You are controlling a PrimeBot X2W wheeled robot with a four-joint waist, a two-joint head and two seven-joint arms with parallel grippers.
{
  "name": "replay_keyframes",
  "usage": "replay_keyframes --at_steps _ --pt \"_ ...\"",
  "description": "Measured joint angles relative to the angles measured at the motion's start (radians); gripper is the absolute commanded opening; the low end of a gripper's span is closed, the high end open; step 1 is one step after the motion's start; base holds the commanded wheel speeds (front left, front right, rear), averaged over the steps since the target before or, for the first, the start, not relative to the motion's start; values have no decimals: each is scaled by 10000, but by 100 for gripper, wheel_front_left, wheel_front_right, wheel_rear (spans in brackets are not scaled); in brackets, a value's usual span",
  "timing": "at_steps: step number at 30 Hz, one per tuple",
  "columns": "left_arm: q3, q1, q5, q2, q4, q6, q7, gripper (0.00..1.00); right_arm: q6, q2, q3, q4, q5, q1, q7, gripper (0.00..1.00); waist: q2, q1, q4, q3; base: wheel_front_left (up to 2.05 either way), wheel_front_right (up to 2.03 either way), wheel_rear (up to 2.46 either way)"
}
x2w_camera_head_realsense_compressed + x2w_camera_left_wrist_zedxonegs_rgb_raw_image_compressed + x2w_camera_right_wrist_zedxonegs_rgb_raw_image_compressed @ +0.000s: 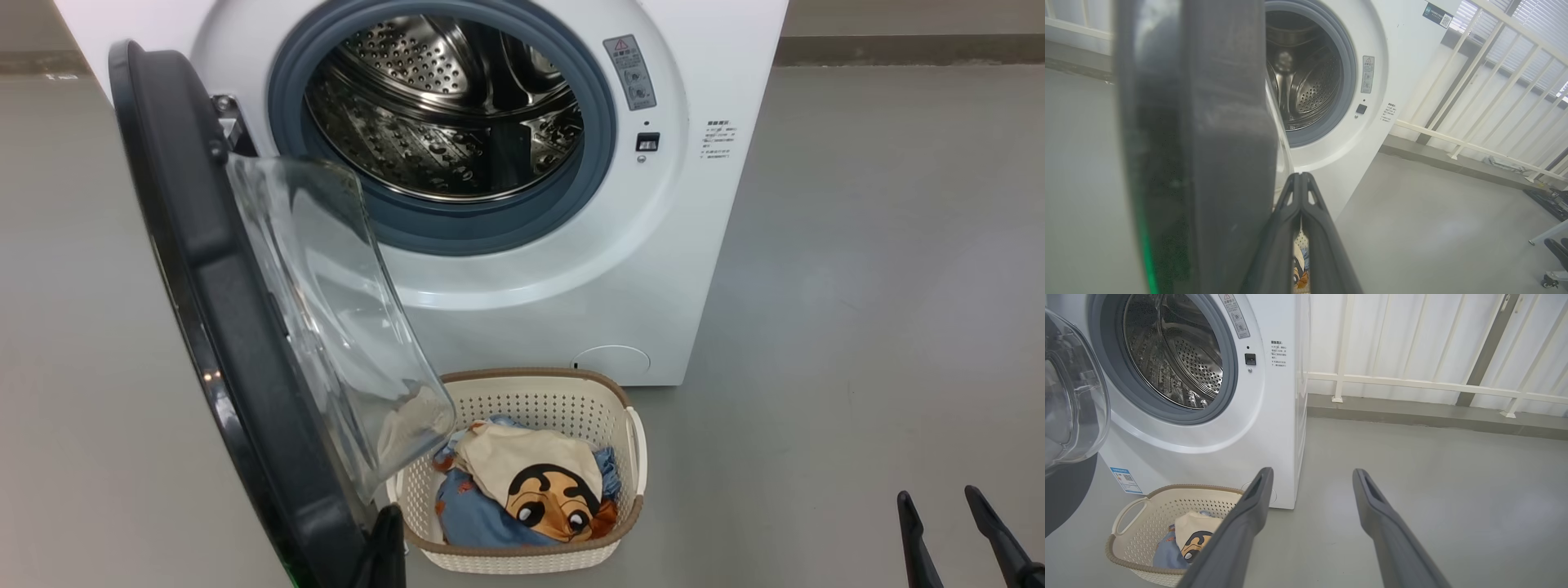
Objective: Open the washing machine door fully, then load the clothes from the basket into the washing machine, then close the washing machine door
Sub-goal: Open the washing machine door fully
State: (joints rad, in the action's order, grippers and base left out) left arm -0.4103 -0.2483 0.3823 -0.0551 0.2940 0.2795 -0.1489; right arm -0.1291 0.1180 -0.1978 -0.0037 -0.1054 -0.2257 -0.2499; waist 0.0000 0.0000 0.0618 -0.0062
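Nearest, at the head view's lower right, the right end effector (937,492) hangs over the bare grey floor (857,286) with its two dark fingers spread wide and nothing between them. At the lower left, the left end effector (1300,176) has its fingers pressed together on nothing. It sits just beside the free edge of the washing machine door (204,269) (contact cannot be made out). The door stands swung out to the left, and its clear glass bowl overlaps the left end of the basket (608,390) in the head view. The basket rests on the floor just in front of the washing machine (653,269) and holds the clothes (531,482), the cream cartoon-face piece on top of the blue fabric. Beyond, a grey-blue gasket (441,229) rings the steel drum (441,106).
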Motion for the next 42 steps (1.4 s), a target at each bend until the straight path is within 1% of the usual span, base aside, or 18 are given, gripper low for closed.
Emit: replay_keyframes --at_steps 2,5,10,18,22,25,27,28,29,32,34,36,39,42 --pt "138 69 -36 2 13 159 -84 0 0 -21 -2 2 0 -2 0 100 0 0 31 6 0 0 0" --pt "230 72 -65 13 56 211 -113 0 0 -50 0 2 0 -3 0 100 0 0 113 26 0 0 0" --pt "564 71 -73 6 180 454 -234 0 0 -134 -19 2 0 -8 0 100 0 0 331 68 0 0 0" --pt "1392 52 -73 -249 330 899 -274 0 0 -178 -10 0 -13 -12 0 100 0 0 773 192 0 0 0" --pt "1929 53 -54 -284 117 1126 -380 0 0 -178 48 0 -29 -12 0 100 0 0 922 299 0 0 0" --pt "2372 102 -52 -476 -207 1166 -568 0 0 -169 71 -10 -35 -7 0 100 0 0 986 427 0 0 0" --pt "2681 285 33 -487 -548 1223 -646 0 0 -136 113 -13 -109 -3 0 100 0 0 1022 527 0 0 0" --pt "2681 285 33 -487 -548 1223 -646 0 0 -136 113 -13 -109 -3 0 100 0 0 1022 527 0 0 0" --pt "2966 530 121 -489 -876 1223 -752 0 0 -92 159 -19 -125 -1 0 100 0 0 1051 626 0 0 0" --pt "3223 783 190 -462 -1137 1223 -823 0 0 -44 171 -27 -134 1 0 100 0 0 1076 715 0 0 0" --pt "3572 1006 276 -462 -1442 1221 -913 0 0 23 196 -42 -138 4 0 100 0 0 1080 815 0 0 0" --pt "4069 1141 343 -479 -1751 1223 -1066 0 0 79 211 -54 -196 24 0 100 0 0 1068 921 0 0 0" --pt "4849 1473 514 -502 -2234 1300 -1078 0 0 134 222 -56 -207 118 0 100 0 0 1016 1053 0 0 0" --pt "5570 1752 531 -443 -2470 1279 -1064 0 0 176 222 -56 -238 215 0 100 0 0 922 1196 0 0 0"
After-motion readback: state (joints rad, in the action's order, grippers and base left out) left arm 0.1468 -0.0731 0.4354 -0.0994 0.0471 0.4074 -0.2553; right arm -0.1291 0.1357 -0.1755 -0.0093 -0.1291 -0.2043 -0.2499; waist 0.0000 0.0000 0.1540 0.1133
